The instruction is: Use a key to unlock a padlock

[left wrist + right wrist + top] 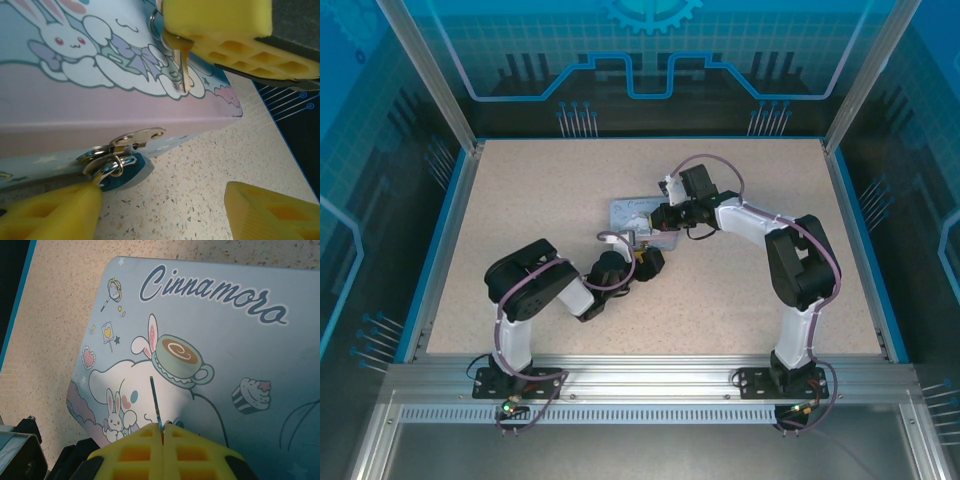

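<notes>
Our left gripper (160,212) stands open, the padlock (129,171) against one finger, hanging off the hasp (137,136) of the tin (125,117). A lopsided squeeze could swing it aside. Beyond, our right gripper (162,437) pinches the key (155,397) thinly, so it may twist and miss the keyhole.

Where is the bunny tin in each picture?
Top external: tin mid-table, between the arms' tips.
Left wrist: tin upper left, padlock on its front.
Right wrist: tin across the middle and right.
Shared landmark: the right gripper pinching the key over its lid.
</notes>
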Available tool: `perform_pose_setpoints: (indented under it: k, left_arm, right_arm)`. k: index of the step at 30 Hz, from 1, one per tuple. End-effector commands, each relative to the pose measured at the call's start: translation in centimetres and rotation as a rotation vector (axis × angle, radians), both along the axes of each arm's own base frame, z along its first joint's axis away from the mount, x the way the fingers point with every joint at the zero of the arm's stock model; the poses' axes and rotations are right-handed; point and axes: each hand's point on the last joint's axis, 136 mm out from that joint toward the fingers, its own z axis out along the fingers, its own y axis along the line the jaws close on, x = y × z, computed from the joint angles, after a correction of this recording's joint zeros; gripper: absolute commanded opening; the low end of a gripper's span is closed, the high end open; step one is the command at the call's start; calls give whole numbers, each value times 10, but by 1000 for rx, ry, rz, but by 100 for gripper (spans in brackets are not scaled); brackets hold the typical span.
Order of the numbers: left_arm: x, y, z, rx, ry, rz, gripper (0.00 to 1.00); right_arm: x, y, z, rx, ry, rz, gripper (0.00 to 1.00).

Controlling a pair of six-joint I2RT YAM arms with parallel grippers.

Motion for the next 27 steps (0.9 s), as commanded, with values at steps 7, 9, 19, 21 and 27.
perform_pose_setpoints:
  k: [7,9,19,21,27]
  left_arm:
    - [5,-6,19,-81,-42,40,61]
    - [5,-7,21,-94,-42,44,61]
    - [6,-12,36,-134,-64,54,61]
    - [6,-14,34,-121,-56,51,61]
    - [6,-18,22,-126,-10,58,57]
  right_arm:
    - [-9,3,-15,-7,47,11,0]
    - [-10,4,-15,-6,49,11,0]
    - [-10,4,-15,8,49,9,0]
    - [-10,4,-15,8,49,7,0]
    - [-10,3,-14,9,50,6,0]
